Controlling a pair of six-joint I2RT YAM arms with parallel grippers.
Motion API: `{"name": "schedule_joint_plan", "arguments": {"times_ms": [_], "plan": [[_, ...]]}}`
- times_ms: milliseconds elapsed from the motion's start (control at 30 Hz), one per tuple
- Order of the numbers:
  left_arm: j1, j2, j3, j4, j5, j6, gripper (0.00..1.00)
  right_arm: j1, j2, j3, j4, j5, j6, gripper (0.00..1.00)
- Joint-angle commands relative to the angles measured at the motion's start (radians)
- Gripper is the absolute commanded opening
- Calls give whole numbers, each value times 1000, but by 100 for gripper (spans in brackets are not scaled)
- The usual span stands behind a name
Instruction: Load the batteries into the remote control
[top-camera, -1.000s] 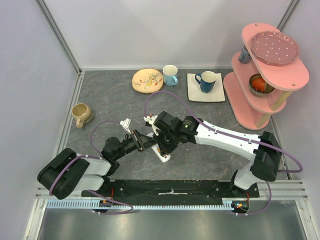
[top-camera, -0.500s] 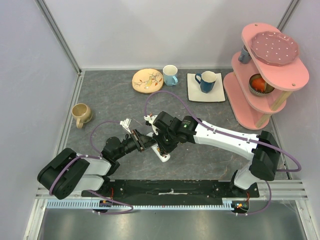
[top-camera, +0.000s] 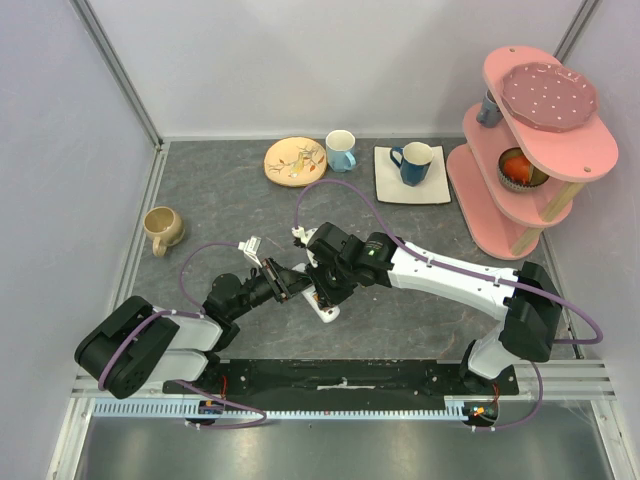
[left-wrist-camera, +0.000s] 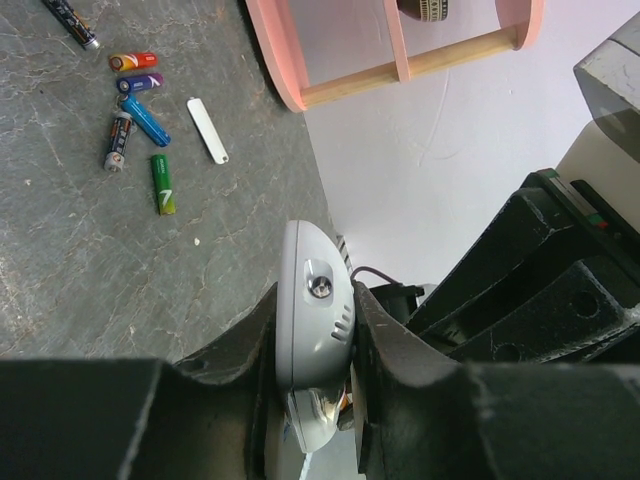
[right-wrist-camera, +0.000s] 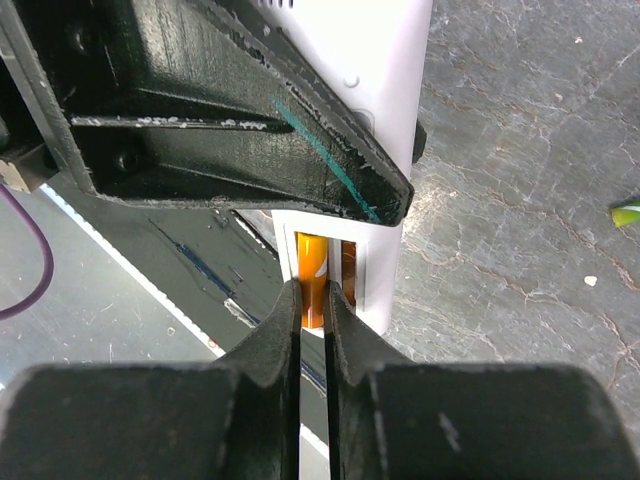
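Your right gripper (right-wrist-camera: 312, 292) had barely moved since the earlier frame. Its jaws pinched an orange battery (right-wrist-camera: 312, 262) in the bay of the remote (right-wrist-camera: 395, 90). Your left gripper (left-wrist-camera: 313, 310) had its jaws clamped on that remote.

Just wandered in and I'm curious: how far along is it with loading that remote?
Done: the left gripper clamps the remote control, battery bay open. In hand: the right gripper pinches an orange battery sitting in the bay. Left: seating it, perhaps another from the loose batteries on the table, then closing up.
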Motion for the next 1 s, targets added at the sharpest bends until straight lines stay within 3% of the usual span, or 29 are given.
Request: {"name": "schedule_joint_plan", "arguments": {"times_ms": [0, 500, 967], "plan": [[-33, -8, 42, 417, 4, -21, 2, 5, -18, -1, 227, -17, 51, 15], [-46, -13, 49, 394, -20, -18, 2, 5, -3, 1, 260, -5, 65, 24], [-52, -10, 48, 386, -31, -18, 2, 5, 7, 1, 267, -11, 69, 26]]}}
